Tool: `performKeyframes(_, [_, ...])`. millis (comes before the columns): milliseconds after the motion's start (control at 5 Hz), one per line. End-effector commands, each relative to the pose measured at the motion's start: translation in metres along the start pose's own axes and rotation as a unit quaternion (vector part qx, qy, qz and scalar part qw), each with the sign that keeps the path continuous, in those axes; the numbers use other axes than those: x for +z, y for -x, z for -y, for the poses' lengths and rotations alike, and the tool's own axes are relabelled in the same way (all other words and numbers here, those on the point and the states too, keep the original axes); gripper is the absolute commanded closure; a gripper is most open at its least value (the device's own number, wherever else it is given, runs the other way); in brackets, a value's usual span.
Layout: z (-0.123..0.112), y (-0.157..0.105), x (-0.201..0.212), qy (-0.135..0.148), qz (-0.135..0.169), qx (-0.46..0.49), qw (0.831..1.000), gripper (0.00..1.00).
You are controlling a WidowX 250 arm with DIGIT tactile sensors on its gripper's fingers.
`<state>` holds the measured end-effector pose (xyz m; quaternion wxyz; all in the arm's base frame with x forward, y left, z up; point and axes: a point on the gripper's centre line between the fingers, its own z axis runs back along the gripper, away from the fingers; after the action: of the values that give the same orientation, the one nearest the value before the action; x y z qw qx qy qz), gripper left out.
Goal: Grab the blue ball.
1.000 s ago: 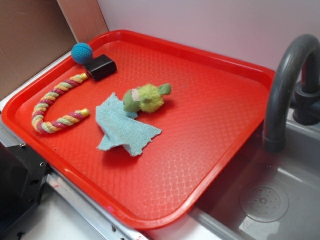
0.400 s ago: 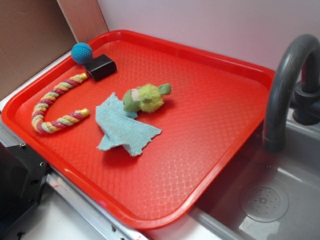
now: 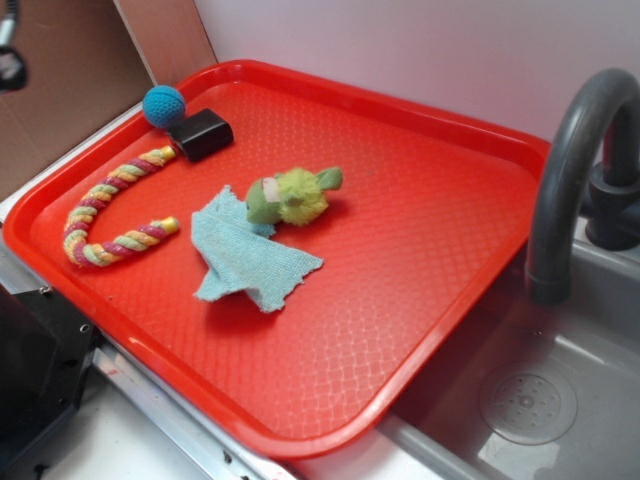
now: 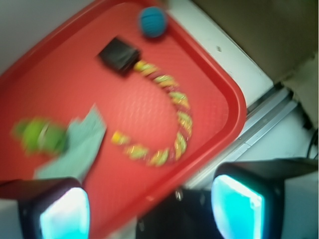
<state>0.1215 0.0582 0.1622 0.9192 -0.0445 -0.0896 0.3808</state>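
The small round teal-blue knitted ball sits in the far left corner of the red plastic tray, touching the small black block beside it. Near the block lies a curved rope toy in pink, yellow and green. Mid-tray, a light blue-green cloth touches a fuzzy yellow-green plush toy. The gripper hangs above the tray's edge, well apart from the ball, jaws spread wide and holding nothing.
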Motion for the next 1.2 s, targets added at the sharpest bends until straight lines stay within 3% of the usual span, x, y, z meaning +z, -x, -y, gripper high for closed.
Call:
performKeyframes(0, [-0.016,-0.046,-0.032,-0.026,0.073,0.222,0.972,0.0])
performKeyframes(400, [-0.008,-0.094,-0.065,-0.022,0.128,0.324,0.937,0.0])
performKeyframes(800, [0.007,-0.128,-0.096,-0.031,0.168,0.32,0.932,0.0])
performKeyframes(1000, [0.008,-0.144,-0.106,-0.032,0.174,0.329,0.928,0.0])
